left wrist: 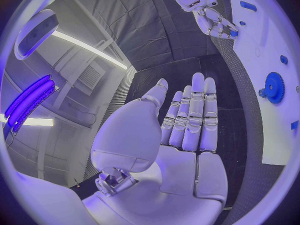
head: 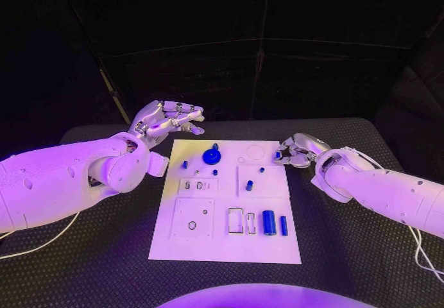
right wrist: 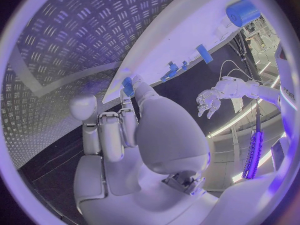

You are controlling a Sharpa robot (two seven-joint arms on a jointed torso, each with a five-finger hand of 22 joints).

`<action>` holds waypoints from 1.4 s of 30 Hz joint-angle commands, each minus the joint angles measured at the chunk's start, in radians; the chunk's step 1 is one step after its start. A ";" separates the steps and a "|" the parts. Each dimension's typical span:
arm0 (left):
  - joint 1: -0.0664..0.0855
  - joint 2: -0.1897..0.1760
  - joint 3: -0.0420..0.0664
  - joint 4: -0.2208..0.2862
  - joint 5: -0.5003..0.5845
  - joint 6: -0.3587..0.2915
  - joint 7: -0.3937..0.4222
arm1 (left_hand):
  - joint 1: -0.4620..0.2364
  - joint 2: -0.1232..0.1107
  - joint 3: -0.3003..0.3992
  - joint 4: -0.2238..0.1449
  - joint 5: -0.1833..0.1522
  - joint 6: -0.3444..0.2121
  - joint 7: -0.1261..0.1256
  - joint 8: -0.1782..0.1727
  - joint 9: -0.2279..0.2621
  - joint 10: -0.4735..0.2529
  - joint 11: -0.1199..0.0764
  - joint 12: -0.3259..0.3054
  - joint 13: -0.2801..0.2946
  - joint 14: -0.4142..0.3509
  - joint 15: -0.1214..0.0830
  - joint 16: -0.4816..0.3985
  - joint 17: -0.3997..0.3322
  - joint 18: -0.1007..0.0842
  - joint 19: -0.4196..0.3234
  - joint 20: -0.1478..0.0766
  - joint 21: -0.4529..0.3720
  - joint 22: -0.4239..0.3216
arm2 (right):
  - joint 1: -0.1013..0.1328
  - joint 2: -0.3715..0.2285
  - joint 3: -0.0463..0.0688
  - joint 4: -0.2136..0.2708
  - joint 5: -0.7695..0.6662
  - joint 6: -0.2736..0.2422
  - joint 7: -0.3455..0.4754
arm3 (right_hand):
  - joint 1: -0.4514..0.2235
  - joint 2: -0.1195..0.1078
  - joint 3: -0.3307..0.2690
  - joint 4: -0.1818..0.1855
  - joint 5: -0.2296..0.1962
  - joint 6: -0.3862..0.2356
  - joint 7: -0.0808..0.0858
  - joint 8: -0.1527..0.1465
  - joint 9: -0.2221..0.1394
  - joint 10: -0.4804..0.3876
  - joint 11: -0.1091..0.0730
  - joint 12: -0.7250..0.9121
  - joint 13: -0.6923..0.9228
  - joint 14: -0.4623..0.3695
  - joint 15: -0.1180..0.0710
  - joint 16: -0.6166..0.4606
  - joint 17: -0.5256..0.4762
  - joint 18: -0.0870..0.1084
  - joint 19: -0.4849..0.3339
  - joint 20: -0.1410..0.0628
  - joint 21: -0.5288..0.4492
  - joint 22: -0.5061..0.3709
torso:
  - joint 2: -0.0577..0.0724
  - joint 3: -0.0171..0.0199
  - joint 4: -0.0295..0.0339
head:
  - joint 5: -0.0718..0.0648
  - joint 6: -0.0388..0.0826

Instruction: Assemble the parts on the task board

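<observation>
The white task board (head: 190, 247) lies mid-table. On it are a blue gear (head: 212, 156), a blue cylinder (head: 268, 222), a thin blue bar (head: 283, 224) and several small blue pegs. My right hand (head: 298, 151) sits at the board's far right corner, fingers curled, pinching a small blue part (head: 278, 154) against the board's edge; the right wrist view shows that part (right wrist: 127, 86) at a fingertip. My left hand (head: 167, 119) hovers open beyond the board's far left corner, fingers together and holding nothing. The left wrist view shows its flat palm (left wrist: 187, 130) and the gear (left wrist: 274, 87).
Empty cut-outs and slots mark the board's near half, among them a rectangular frame (head: 235, 220). Black textured table (head: 351, 256) surrounds the board. A cable (head: 421, 253) trails from my right arm at the right edge.
</observation>
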 commanded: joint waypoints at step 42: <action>0.003 0.007 0.000 -0.007 0.002 0.009 0.008 | 0.003 0.007 0.000 -0.007 -0.002 0.004 0.006 -0.007 -0.001 0.001 0.004 -0.007 0.001 -0.005 0.002 -0.006 0.004 0.012 -0.005 0.001 -0.003 -0.002 | 0.045 0.162 0.003 0.307 -0.265 0.078 -0.306 | -0.023 -0.008 0.007 0.001 0.022 -0.013 0.000 -0.004 -0.007 -0.007 -0.002 -0.009 0.039 0.076 -0.007 -0.001 0.129 -0.016 -0.001 -0.008 -0.002 -0.005 | -0.005 -0.0031 0.0002 | 0.083 -0.028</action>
